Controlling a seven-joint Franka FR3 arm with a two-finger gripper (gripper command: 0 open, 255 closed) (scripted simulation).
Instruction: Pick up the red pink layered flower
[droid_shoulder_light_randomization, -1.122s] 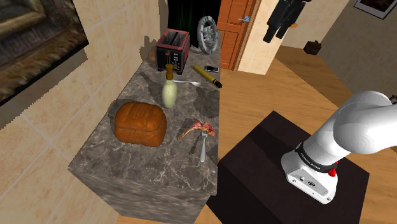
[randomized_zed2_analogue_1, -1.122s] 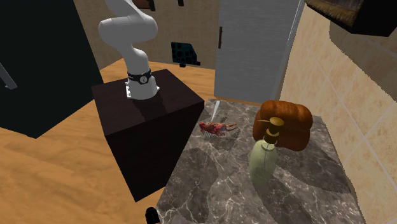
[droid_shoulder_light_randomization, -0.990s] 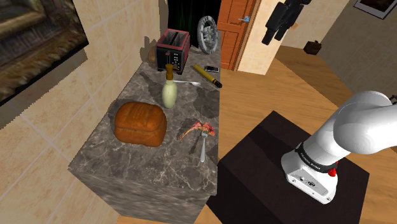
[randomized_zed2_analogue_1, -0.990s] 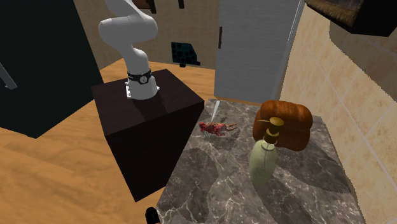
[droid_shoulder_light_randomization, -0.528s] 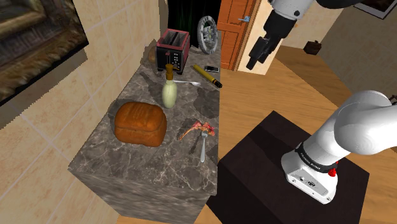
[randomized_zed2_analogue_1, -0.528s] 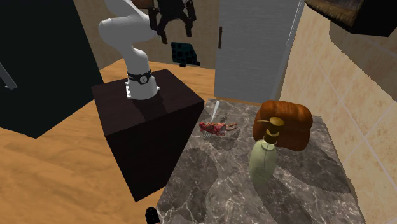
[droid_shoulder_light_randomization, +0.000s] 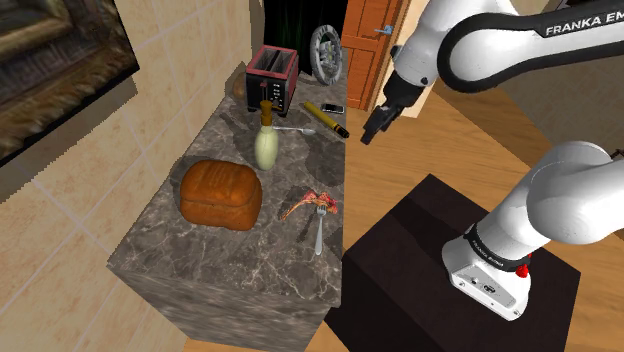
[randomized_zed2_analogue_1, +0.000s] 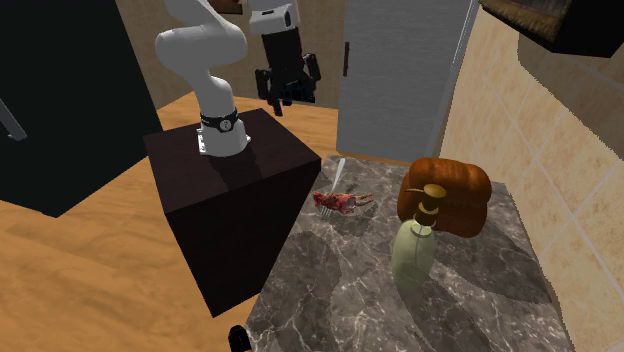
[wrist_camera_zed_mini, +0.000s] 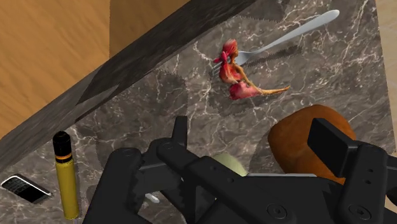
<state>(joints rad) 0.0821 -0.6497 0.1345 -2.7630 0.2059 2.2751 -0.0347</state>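
The red-pink flower (droid_shoulder_light_randomization: 320, 200) lies flat on the marble counter (droid_shoulder_light_randomization: 230, 272), close to the edge that faces the robot's stand (droid_shoulder_light_randomization: 440, 262), its bloom touching the tines of a fork (droid_shoulder_light_randomization: 318, 233). A brown loaf of bread (droid_shoulder_light_randomization: 221, 194) sits near it, farther in towards the wall, with a pale soap bottle (droid_shoulder_light_randomization: 266, 141) beyond. The black gripper (droid_shoulder_light_randomization: 373, 128) hangs in the air off the counter's edge, well apart from the flower, up and to the shoulder view's right of it. Its fingers stand apart and hold nothing.
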